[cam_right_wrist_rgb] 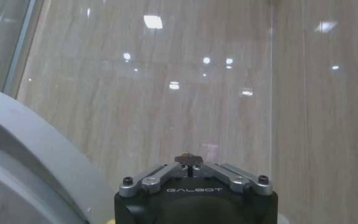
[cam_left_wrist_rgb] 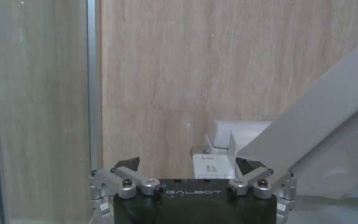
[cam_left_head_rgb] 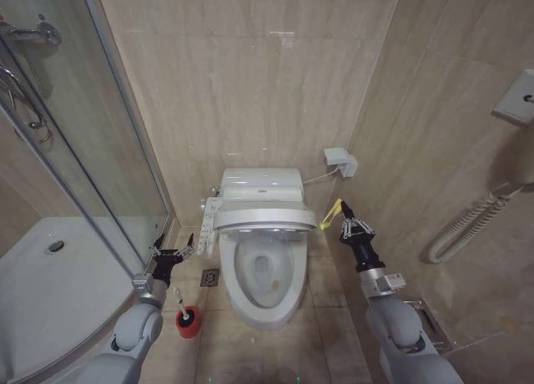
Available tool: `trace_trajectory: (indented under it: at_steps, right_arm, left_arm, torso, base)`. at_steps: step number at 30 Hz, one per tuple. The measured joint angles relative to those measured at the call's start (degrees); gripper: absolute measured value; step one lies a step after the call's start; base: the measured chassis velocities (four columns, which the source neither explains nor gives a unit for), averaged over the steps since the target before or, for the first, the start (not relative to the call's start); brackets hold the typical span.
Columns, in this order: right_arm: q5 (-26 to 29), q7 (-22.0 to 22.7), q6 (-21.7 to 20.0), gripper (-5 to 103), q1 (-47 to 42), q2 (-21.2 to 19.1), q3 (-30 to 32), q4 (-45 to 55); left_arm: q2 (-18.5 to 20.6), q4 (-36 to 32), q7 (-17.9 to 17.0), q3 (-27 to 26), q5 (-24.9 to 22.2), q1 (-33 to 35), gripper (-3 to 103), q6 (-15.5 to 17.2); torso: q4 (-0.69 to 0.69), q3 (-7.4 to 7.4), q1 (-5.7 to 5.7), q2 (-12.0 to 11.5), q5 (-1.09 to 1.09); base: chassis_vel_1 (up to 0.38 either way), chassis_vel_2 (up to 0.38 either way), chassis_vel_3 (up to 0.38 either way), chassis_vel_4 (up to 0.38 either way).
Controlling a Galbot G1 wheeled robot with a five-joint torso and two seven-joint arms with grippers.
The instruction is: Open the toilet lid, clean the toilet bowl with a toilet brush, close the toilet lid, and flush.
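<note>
The toilet lid (cam_left_head_rgb: 265, 214) stands partly raised, tilted over the back of the toilet bowl (cam_left_head_rgb: 263, 275), whose water shows below. A yellow strap (cam_left_head_rgb: 330, 213) runs from the lid's right edge up to my right gripper (cam_left_head_rgb: 344, 209), which is shut; its fingertips (cam_right_wrist_rgb: 188, 159) meet, and I cannot tell whether they pinch the strap. The lid's curved edge (cam_right_wrist_rgb: 30, 154) shows beside that gripper. My left gripper (cam_left_head_rgb: 173, 252) is open left of the toilet, above the floor, its fingers (cam_left_wrist_rgb: 126, 164) spread. The toilet brush (cam_left_head_rgb: 185, 315) stands in its red holder on the floor just below it.
A glass shower screen (cam_left_head_rgb: 100, 167) and white shower tray (cam_left_head_rgb: 42, 292) lie close on the left. A long button panel (cam_left_head_rgb: 211, 225) sticks out from the toilet's left side. A floor drain (cam_left_head_rgb: 210, 277) lies beside the bowl. A wall socket (cam_left_head_rgb: 340, 160) and a coiled hose (cam_left_head_rgb: 467, 225) are on the right.
</note>
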Motion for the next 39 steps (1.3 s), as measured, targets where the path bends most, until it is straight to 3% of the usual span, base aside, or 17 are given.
trace_trajectory:
  at_steps: [14,39]
  right_arm:
    - [-0.5,-0.3,-1.3,0,0.3,0.4,-0.2,0.5]
    - [0.6,-2.2,1.4,0,1.9,-1.7,0.9,-4.6]
  left_arm:
    - [0.0,0.0,0.0,0.0,0.0,0.0,100,0.0]
    - [0.0,0.0,0.0,0.0,0.0,0.0,100,0.0]
  torso:
    - [0.00,0.00,0.00,0.0,0.00]
    - [-0.01,-0.01,-0.03,0.0,0.01]
  base:
    - [0.000,0.000,0.000,0.000]
    - [-0.043,0.050,0.052,-0.048]
